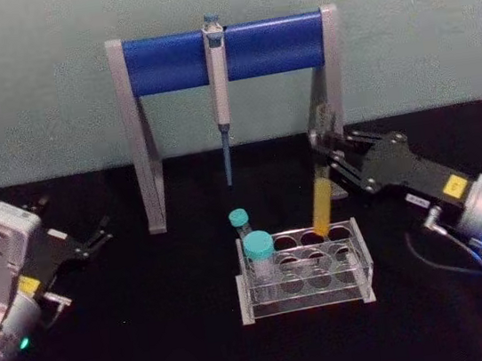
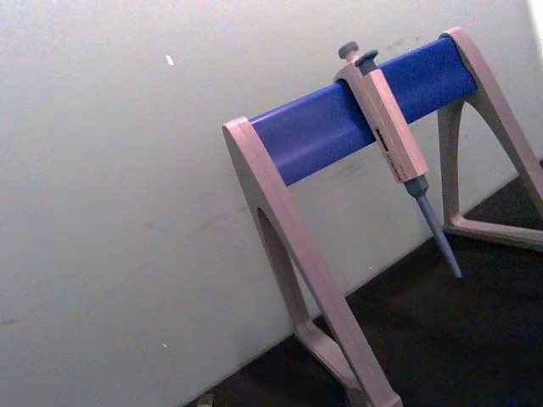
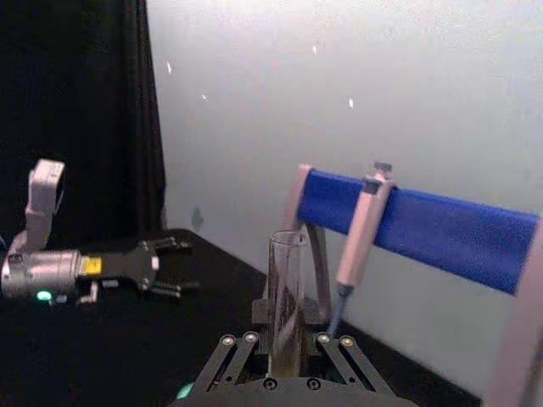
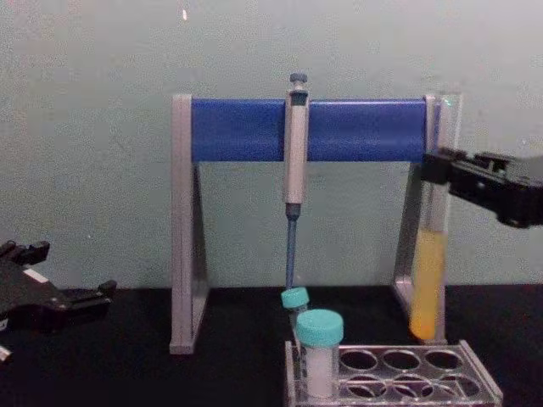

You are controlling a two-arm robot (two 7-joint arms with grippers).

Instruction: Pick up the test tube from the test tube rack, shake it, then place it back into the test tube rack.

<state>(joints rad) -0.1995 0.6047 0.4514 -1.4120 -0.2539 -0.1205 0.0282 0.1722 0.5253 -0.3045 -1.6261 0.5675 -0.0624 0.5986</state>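
Now right jaws hold test tube [image 1: 322, 207] (yellow-orange liquid) above rack [image 1: 363, 264].

My right gripper [image 4: 441, 165]: comes in from the right edge, fingers clamped on the test tube's upper part.
Test tube [image 4: 428, 280]: upright, lower part yellow-orange, rounded bottom just above the test tube rack's back row.
Test tube rack [image 4: 475, 375]: clear, at the bottom edge, two teal-capped tubes [image 4: 320, 352] at its left end.
My left gripper [image 4: 72, 271]: low at the left edge, fingers apart, holding nothing.
Pipette [image 4: 294, 153]: hangs from the pipette stand's [image 4: 237, 129] blue bar.
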